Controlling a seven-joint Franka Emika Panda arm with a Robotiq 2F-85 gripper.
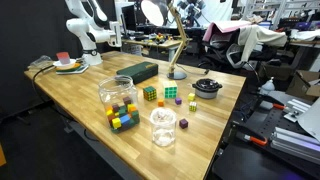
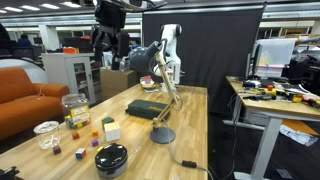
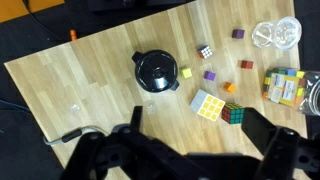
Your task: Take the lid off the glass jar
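The small clear glass jar (image 1: 163,131) stands upright near the table's front edge, with its clear lid (image 1: 163,116) on top. It also shows in an exterior view (image 2: 47,136) with the lid (image 2: 46,127) on it. In the wrist view the jar (image 3: 274,34) is at the top right, far off. My gripper (image 2: 110,45) hangs high above the table, well away from the jar. In the wrist view its fingers (image 3: 200,115) are spread wide and hold nothing. The gripper does not show in the exterior view with the jar in front.
A larger jar (image 1: 118,95) with coloured cubes stands beside the small one. A black round dish (image 1: 207,88), three puzzle cubes (image 1: 150,94), loose small cubes, a dark box (image 1: 138,72) and a desk lamp (image 1: 176,70) share the wooden table (image 1: 80,95).
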